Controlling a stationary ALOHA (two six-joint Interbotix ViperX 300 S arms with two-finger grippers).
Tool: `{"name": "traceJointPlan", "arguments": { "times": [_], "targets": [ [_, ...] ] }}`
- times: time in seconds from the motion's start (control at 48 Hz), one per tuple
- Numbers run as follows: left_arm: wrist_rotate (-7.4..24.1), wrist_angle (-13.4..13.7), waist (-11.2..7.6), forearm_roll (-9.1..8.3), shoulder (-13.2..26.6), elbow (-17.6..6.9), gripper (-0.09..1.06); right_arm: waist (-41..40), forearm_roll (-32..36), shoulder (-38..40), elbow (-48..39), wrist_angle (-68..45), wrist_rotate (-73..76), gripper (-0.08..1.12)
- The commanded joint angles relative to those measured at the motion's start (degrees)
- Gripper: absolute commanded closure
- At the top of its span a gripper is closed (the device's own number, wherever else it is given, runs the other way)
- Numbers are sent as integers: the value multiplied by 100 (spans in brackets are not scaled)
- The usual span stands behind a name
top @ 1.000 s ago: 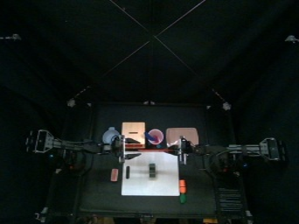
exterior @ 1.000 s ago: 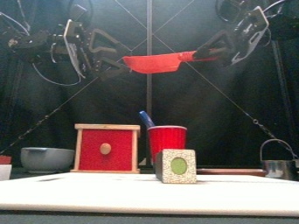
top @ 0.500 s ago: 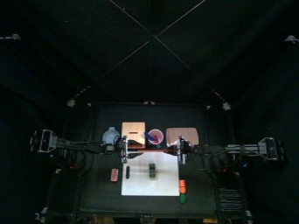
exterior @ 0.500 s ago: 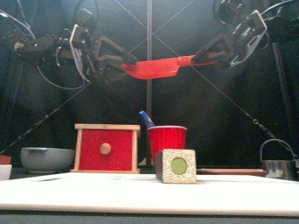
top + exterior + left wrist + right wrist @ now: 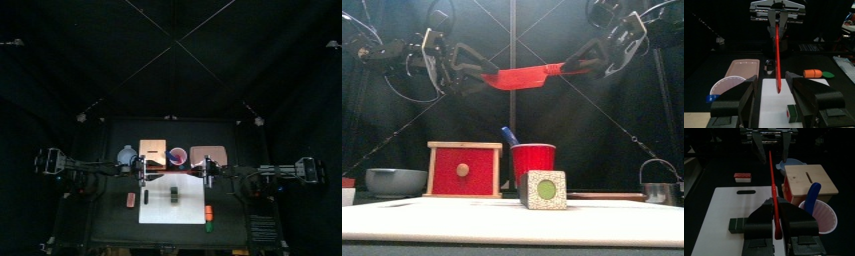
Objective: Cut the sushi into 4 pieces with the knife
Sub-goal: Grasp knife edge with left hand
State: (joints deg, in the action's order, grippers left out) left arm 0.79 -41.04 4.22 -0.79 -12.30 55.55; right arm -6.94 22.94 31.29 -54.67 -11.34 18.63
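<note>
A red knife (image 5: 774, 188) is clamped in the right pincer (image 5: 776, 204) and stretched over a white cutting board (image 5: 731, 208) to the left pincer (image 5: 770, 149), whose jaws are spread about its tip. A dark sushi block (image 5: 741, 224) is seen on the board. A wooden box (image 5: 811, 178), a blue-grey bowl (image 5: 791, 164) and a red cup (image 5: 824, 215) with a blue knife (image 5: 813, 193) are ranged beside it.

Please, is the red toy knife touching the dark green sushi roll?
Apart: front view shows the red toy knife high above the dark green sushi roll.

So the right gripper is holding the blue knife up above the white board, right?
No. The right gripper holds the red knife up above the white board, as the front view shows; the blue knife sits in the red cup.
</note>
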Motion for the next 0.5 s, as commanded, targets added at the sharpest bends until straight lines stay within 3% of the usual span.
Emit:
{"name": "traceJointPlan", "arguments": {
  "times": [0.021,0.354,0.5],
  "targets": [
    [9,-53,0,-26,26,-105,31,-26,0,35,149,-70,-9,89],
    [9,-70,9,-26,193,-158,75,-9,-18,9,105,-97,-9,89],
    [0,-202,9,-9,246,-123,85,18,-18,-141,88,-97,44,90]
  ]
}}
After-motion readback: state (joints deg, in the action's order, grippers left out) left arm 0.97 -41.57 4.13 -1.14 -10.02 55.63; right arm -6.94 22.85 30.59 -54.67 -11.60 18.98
